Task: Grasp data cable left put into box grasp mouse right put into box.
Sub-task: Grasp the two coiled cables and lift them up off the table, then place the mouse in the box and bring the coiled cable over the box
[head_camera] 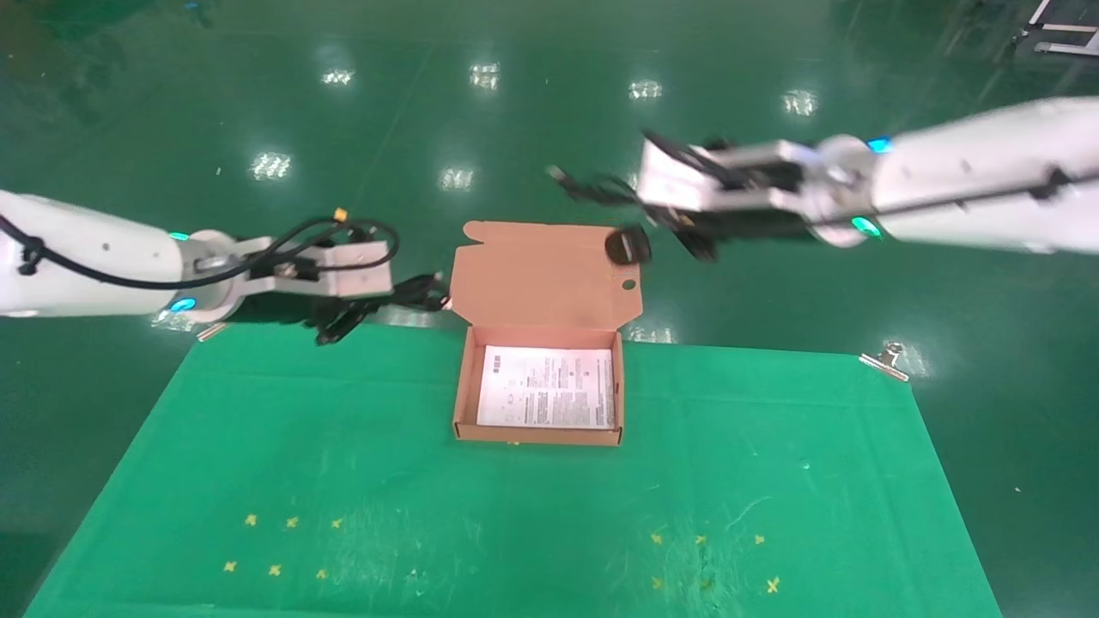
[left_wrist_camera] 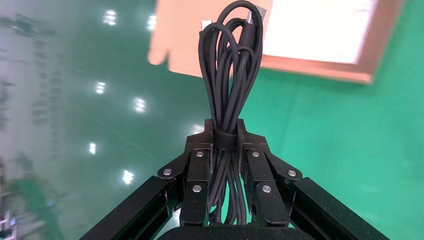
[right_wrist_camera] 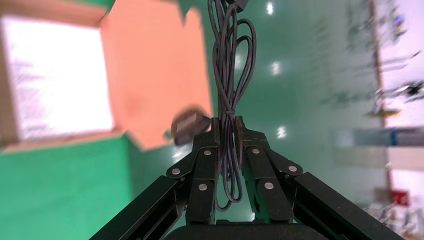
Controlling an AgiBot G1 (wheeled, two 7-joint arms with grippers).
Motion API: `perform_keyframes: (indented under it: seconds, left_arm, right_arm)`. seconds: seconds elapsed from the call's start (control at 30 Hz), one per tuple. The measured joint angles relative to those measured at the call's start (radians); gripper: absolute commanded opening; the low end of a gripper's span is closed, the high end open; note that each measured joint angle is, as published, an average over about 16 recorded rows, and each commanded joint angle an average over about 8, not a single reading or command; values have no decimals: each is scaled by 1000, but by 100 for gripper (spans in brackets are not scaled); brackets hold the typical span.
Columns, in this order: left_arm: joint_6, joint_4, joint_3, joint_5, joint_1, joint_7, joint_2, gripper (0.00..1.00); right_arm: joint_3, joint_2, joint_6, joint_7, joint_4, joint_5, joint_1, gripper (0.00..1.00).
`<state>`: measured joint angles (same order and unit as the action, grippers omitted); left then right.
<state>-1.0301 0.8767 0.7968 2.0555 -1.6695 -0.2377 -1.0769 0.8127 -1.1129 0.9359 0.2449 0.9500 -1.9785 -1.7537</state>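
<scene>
The box [head_camera: 464, 390] stands open at the back middle of the green mat, its lid [head_camera: 541, 275] raised behind it, with a printed sheet [head_camera: 547, 386] inside. My left gripper [head_camera: 391, 302] is shut on the coiled black data cable [head_camera: 422, 294], held in the air just left of the lid. In the left wrist view the cable [left_wrist_camera: 227, 75] sticks out between the shut gripper [left_wrist_camera: 225, 137]. My right gripper [head_camera: 657, 216] is shut on the mouse's bundled cord [right_wrist_camera: 227, 65]. The mouse [head_camera: 628, 247] dangles at the lid's far right corner and also shows in the right wrist view [right_wrist_camera: 189, 127].
The green mat [head_camera: 515, 515] covers the table. A metal clip [head_camera: 884, 359] holds its back right corner. Small yellow crosses [head_camera: 283, 545] mark the front left and front right [head_camera: 708, 562]. Shiny green floor lies beyond the table's far edge.
</scene>
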Motion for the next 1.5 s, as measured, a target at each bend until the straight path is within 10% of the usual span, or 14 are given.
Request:
perform_keyframes:
  seconds: [0.7, 1.5]
  left_arm:
    - [122, 18, -15, 127, -82, -141, -76, 0]
    - [95, -3, 13, 294, -56, -288, -27, 0]
  right_arm:
    - [-47, -237, -136, -386, -340, 236, -148, 0]
    - [45, -238, -165, -363, -317, 311, -61, 0]
